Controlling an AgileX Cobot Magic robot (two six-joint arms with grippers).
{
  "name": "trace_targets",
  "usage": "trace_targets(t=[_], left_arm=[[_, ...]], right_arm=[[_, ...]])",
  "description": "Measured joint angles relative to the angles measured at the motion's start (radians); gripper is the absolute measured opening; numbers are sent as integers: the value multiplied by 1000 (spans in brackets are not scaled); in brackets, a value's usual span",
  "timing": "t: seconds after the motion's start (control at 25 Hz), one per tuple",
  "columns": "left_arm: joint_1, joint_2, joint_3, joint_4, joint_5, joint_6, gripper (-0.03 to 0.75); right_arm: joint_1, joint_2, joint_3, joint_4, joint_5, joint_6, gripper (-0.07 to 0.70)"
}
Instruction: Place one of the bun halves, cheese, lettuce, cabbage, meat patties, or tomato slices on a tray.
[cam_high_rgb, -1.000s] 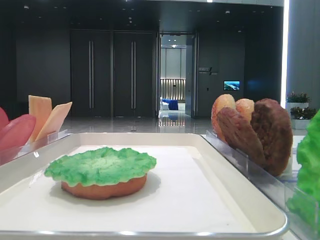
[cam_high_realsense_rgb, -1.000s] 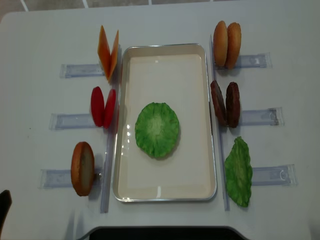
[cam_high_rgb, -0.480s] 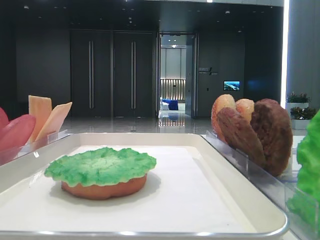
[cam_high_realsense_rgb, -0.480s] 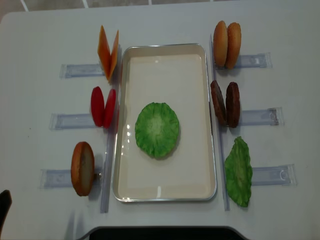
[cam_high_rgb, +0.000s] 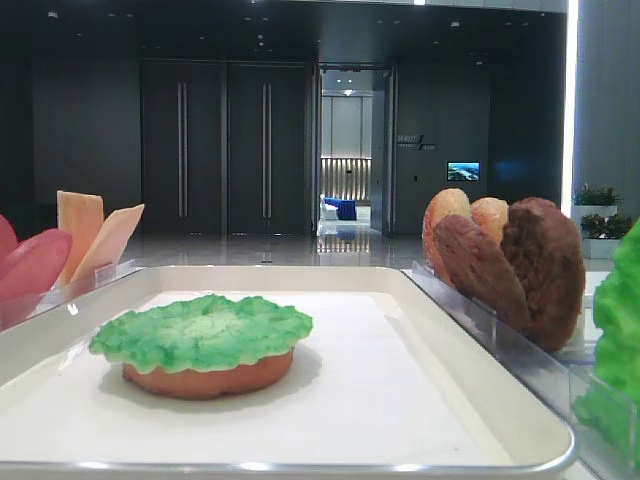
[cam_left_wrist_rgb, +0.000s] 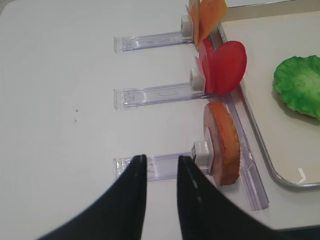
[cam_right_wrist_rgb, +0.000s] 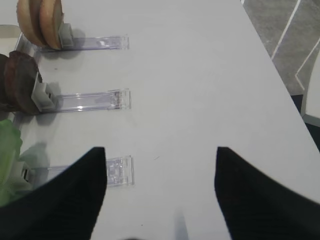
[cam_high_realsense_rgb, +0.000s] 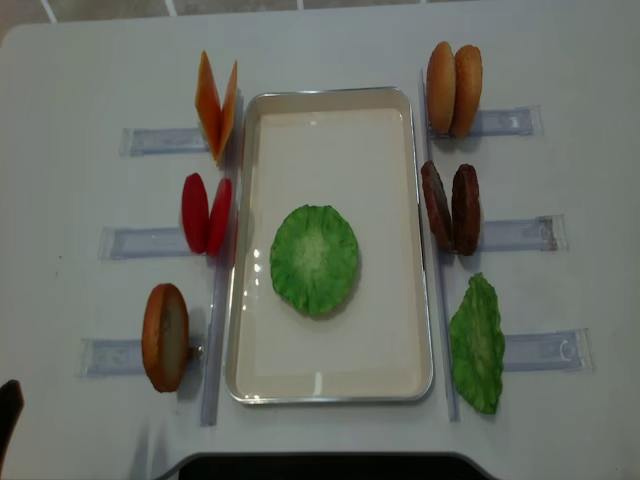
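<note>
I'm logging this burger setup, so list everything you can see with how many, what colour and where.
tray: one, white, middle of the table.
lettuce: two, green; one on a bun half in the tray, one standing right of the tray, near end.
bun halves: four, tan; one under the lettuce, one standing left, two standing far right.
meat patties: two, dark brown, standing right of the tray.
tomato slices: two, red, left of the tray.
cheese: two, orange, far left.
clear holders: six, along both sides.
left gripper: black, partly open, empty, over the left holder.
right gripper: black, open, empty, over the right side.
</note>
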Motion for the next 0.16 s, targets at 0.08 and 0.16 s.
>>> trace_targets(t=[0.08, 0.16], left_arm=[[0, 0, 0, 0, 0, 0, 159], [0, 0, 0, 0, 0, 0, 159]], right_arm=[[0, 0, 0, 0, 0, 0, 445], [0, 0, 0, 0, 0, 0, 445]])
